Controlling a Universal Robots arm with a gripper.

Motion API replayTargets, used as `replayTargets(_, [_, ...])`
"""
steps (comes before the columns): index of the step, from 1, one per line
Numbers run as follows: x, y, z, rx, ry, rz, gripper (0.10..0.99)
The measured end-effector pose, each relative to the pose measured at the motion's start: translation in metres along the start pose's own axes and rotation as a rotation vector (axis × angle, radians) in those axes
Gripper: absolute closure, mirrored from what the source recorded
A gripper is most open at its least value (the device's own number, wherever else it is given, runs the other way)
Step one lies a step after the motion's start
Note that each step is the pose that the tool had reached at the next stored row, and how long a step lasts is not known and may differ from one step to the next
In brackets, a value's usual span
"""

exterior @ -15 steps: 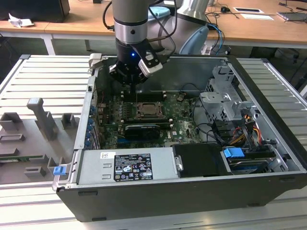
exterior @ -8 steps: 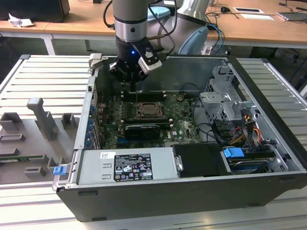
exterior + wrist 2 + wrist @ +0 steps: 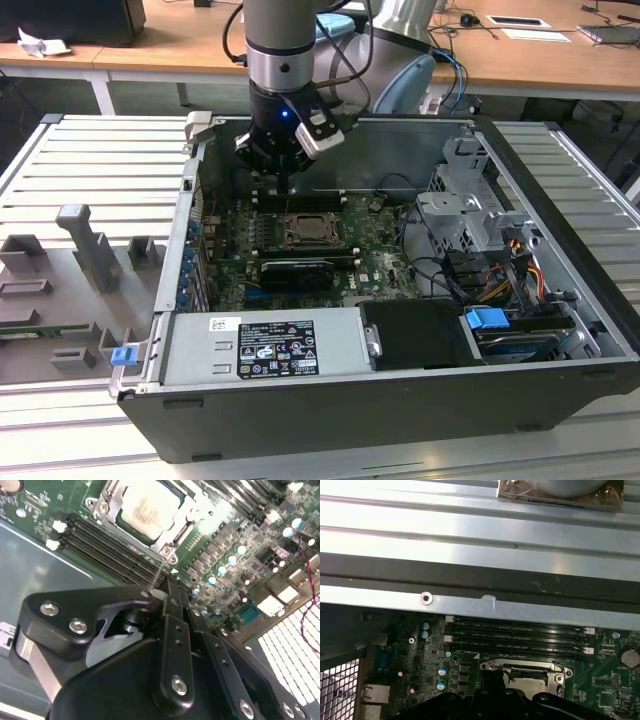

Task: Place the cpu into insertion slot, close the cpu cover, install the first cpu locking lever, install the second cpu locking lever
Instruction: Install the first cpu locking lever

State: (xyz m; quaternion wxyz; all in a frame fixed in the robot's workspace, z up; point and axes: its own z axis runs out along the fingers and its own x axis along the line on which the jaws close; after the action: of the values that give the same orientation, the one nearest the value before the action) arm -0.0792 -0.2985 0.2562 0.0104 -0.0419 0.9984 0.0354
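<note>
Above the insertion slot (image 3: 306, 231), at its twelve o'clock: gripper (image 3: 283, 172) hovering, fingers together, seemingly on a thin lever rod. cpu (image 3: 148, 507) seated, cpu cover (image 3: 186, 517) down; lever step judged in hand, calling for a steady press.

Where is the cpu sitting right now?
The cpu sits in the insertion slot under the closed cpu cover, next to the memory slots in the second wrist view; in the exterior view, just below the gripper.
</note>
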Motion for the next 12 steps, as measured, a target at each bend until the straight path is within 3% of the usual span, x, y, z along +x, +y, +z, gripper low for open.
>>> replayTargets(9, [-0.0043,-0.0004,0.0004,-0.001,-0.0002,0.0,0.98])
replayTargets(12, [-0.0077,-0.0007,0.0013,-0.005,-0.0005,0.0,0.98])
